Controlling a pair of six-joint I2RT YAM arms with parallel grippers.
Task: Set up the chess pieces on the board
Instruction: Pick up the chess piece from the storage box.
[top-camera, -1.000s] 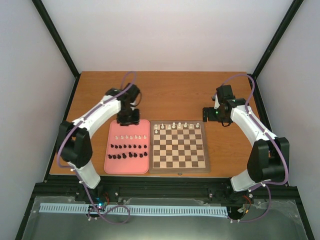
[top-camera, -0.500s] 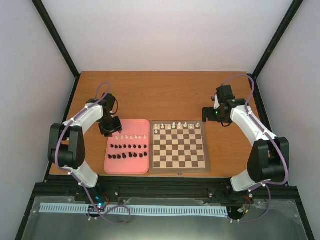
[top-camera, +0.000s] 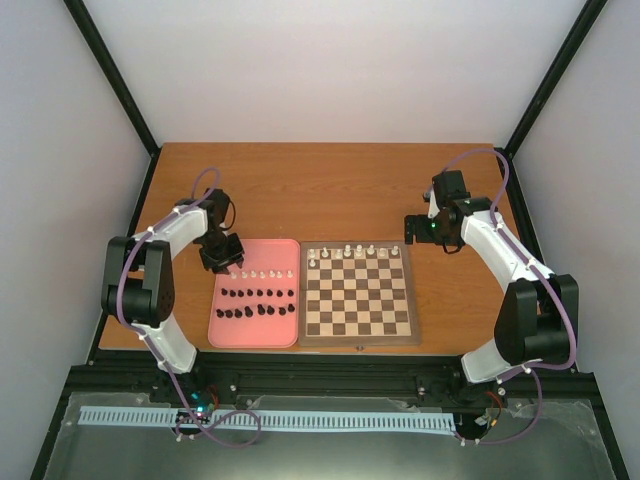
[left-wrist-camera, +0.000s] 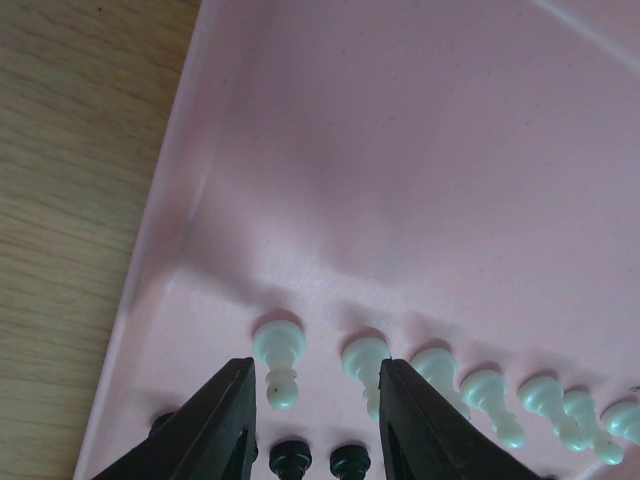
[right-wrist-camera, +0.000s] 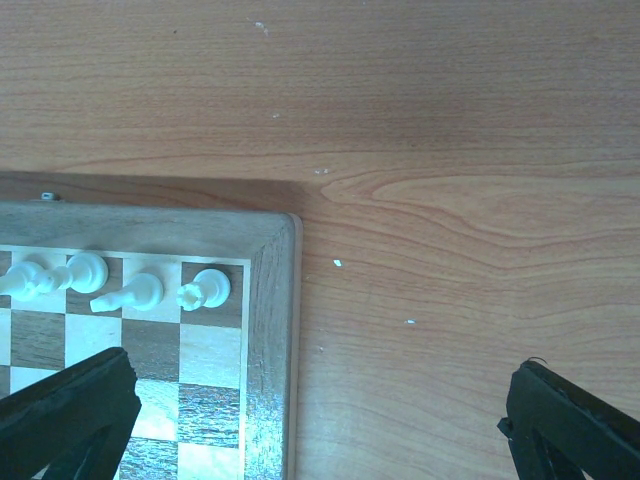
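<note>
"What's the job now?"
"I think it's picking a white pawn (left-wrist-camera: 277, 358) off the pink tray (left-wrist-camera: 420, 150). The left gripper (left-wrist-camera: 315, 385) is open above it. It should drop and squeeze. The right gripper (right-wrist-camera: 315, 420) hangs open and empty by the board (right-wrist-camera: 272, 330), where some white pieces (right-wrist-camera: 140, 290) stand."
"Any words?"
"None to read."

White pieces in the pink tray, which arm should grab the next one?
Left: its open fingers hang over the tray's end white piece; the right fingers hover at the board's corner.
</note>
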